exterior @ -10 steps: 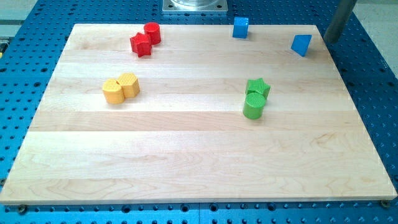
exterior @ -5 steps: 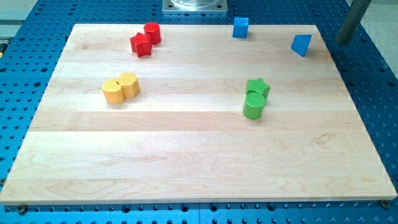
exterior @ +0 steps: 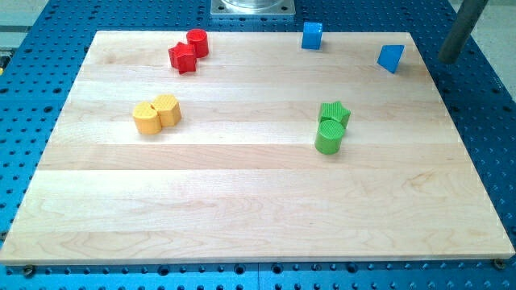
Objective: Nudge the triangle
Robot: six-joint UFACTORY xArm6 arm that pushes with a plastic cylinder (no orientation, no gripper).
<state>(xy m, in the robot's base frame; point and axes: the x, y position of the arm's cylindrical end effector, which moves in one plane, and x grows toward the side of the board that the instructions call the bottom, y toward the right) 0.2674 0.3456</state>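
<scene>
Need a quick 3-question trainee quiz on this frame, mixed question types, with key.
1. True or false: my tip is touching the blue triangle.
2. Multiple choice: which block sits directly against the green star? A) red cylinder B) green cylinder C) blue cube
3. Fill in: the two yellow blocks lie toward the view's ____ side of the wooden board.

Key:
1. False. My tip is off the board's edge, to the view's right of the blue triangle, with a gap between them.
2. B. The green cylinder touches the star, just below it in the view.
3. Left.
</scene>
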